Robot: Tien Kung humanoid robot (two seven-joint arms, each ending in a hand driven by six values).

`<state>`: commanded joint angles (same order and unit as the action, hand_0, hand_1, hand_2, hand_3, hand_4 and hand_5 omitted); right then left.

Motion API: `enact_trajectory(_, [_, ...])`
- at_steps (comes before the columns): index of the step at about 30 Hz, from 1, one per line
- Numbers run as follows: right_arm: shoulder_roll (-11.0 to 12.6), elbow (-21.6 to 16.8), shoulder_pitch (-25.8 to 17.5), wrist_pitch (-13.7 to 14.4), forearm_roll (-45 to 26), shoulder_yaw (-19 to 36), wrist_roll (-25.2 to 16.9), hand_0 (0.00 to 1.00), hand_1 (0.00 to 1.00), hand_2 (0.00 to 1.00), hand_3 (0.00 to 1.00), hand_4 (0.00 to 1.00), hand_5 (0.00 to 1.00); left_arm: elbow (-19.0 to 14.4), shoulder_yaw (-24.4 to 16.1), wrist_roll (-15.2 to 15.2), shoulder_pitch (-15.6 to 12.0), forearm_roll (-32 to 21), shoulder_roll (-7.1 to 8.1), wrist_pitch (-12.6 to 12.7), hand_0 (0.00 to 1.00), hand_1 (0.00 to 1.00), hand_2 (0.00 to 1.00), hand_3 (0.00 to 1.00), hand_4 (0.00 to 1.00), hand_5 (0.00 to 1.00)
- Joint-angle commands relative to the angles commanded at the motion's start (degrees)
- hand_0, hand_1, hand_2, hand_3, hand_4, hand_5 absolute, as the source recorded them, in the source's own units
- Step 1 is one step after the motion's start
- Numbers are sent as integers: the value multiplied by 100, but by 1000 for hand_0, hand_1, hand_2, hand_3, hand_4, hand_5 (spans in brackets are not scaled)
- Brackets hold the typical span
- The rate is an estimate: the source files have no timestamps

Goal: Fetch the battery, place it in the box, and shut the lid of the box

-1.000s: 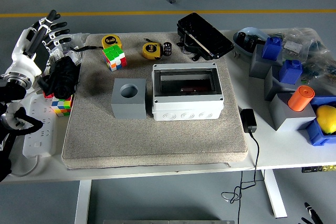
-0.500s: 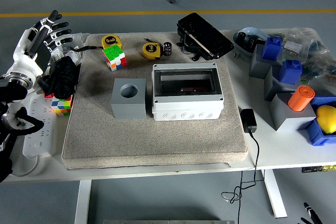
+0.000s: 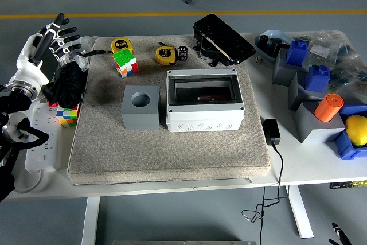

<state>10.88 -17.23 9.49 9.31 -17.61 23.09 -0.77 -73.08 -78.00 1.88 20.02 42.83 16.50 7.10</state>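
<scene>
The left hand [image 3: 54,35] hovers spread, empty, far left of the box [image 3: 204,100]. The battery [image 3: 183,53], probably that dark cylinder, stands behind the box; fetching needs a long reach.

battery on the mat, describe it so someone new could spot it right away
On the grey mat, go to the far edge behind the white box. The battery stands just right of a yellow tape measure: a small dark cylinder, unlike the round yellow tapes.
</scene>
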Motion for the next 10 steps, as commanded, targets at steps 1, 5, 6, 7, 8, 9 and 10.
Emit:
enact_trajectory(1, [-6, 5, -4, 4, -4, 0, -2, 727, 667, 655, 597, 998, 621, 5, 7, 2, -4, 5, 5, -3, 493, 605, 597, 638, 982, 527])
enact_trajectory(5, [-20, 9, -13, 4, -11, -9, -9, 727, 667, 655, 597, 998, 621, 22, 11, -11, -2, 14, 23, -5, 493, 605, 597, 638, 982, 527])
enact_trajectory(6, [-22, 9, -16, 4, -10, -8, -10, 727, 667, 655, 597, 998, 621, 24, 10, -14, -3, 14, 25, -5, 493, 605, 597, 638, 982, 527])
enact_trajectory(7, [-24, 11, -20, 4, -12, -13, -11, 726, 667, 655, 597, 998, 621, 25, 8, -17, -6, 14, 27, -4, 493, 605, 597, 640, 981, 527])
enact_trajectory(8, [-25, 15, -28, 4, -19, -25, -11, 726, 667, 655, 597, 998, 621, 27, 10, -20, -12, 17, 28, -5, 493, 605, 597, 640, 981, 527])
enact_trajectory(9, [-25, 17, -32, 5, -25, -33, -11, 726, 667, 655, 597, 998, 621, 30, 14, -20, -15, 17, 29, -6, 493, 605, 597, 640, 981, 527])
enact_trajectory(10, [-25, 19, -35, 6, -28, -37, -11, 726, 667, 655, 597, 998, 621, 31, 20, -21, -17, 18, 31, -8, 493, 605, 597, 640, 981, 527])
